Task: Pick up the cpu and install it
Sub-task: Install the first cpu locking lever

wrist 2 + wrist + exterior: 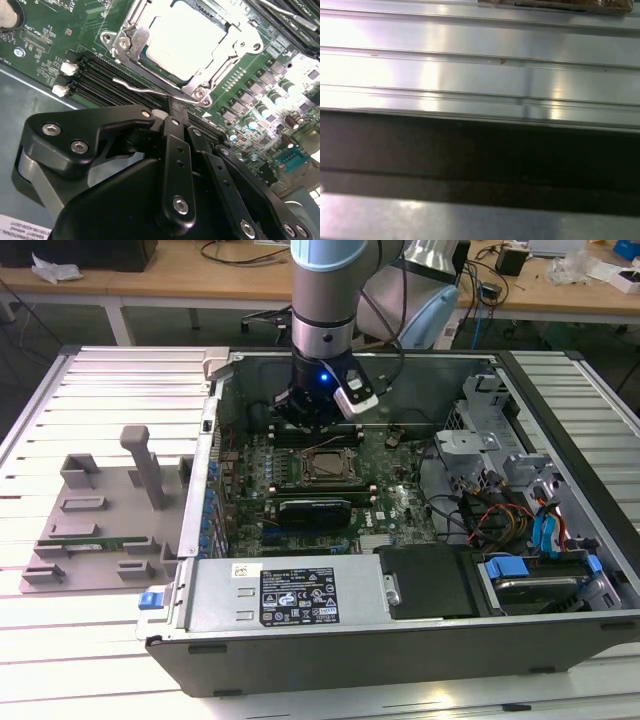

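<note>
1. The cpu (186, 42) lies flat in its socket (192, 89) on the motherboard (45, 40), silvery top up, framed by the metal socket bracket. In the exterior view the cpu (326, 466) sits near the middle of the board, inside the open case (300, 630).
2. A thin wire lever (145, 90) runs along the socket's near edge, just past the fingertips in the second wrist view.
3. The gripper (172, 112) hovers just beside the socket, at the row of black memory slots (95, 85). Its black fingers (176, 150) are pressed together with no gap and nothing between them.
4. In the exterior view the gripper (312, 420) hangs at about 12 o'clock from the cpu, close above the board, with a blue light glowing on the wrist.
5. A black card (315, 510) lies at 6 o'clock from the cpu.
6. At 3 o'clock inside the case are cables (490, 515) and a blue-tabbed drive bay (540, 575).
7. Well apart at 9 o'clock, outside the case, a grey fixture (110, 510) stands on the ribbed metal table (60, 640).
8. The first wrist view shows ribbed metal (470, 70) above a dark band.
</note>
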